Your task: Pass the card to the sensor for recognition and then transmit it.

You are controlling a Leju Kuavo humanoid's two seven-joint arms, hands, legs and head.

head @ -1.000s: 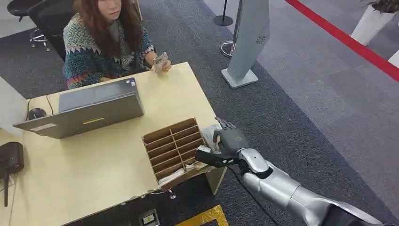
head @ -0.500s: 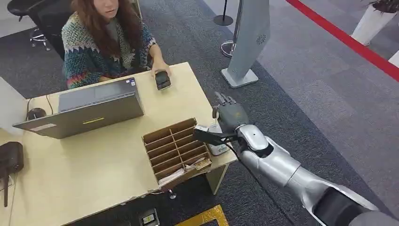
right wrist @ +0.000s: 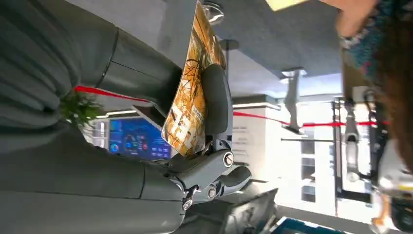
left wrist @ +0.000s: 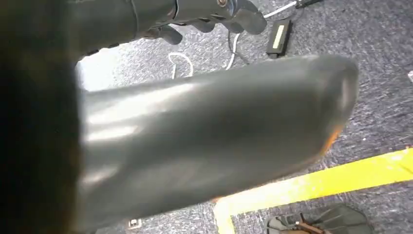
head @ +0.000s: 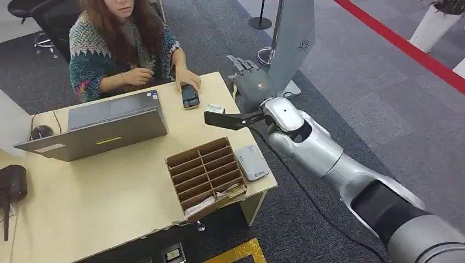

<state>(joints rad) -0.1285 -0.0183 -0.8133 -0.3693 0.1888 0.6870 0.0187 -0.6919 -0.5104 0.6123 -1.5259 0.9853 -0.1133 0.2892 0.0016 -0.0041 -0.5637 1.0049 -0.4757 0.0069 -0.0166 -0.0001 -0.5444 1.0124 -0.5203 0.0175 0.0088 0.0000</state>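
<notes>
My right hand (head: pixel 249 87) is raised over the far right corner of the wooden table (head: pixel 109 197) and pinches the card (head: pixel 215 109) between thumb and fingers, held out toward the seated person (head: pixel 120 44). In the right wrist view the card (right wrist: pixel 192 92) is orange and yellow with print, and the thumb (right wrist: pixel 216 97) presses on its face. The white sensor (head: pixel 253 162) lies flat at the table's near right edge, behind the hand. My left hand (left wrist: pixel 204 19) hangs over the carpet with its fingers loose and nothing in them.
A wooden slotted organiser (head: pixel 204 172) sits left of the sensor. A grey laptop (head: pixel 104 123) stands open before the person, whose hand rests by a dark phone (head: pixel 190 95). A grey standing kiosk (head: pixel 290 44) rises just beyond my right hand.
My right hand has lifted the card off the sensor and carried it away across the table toward the person. The person put the phone down on the table.
</notes>
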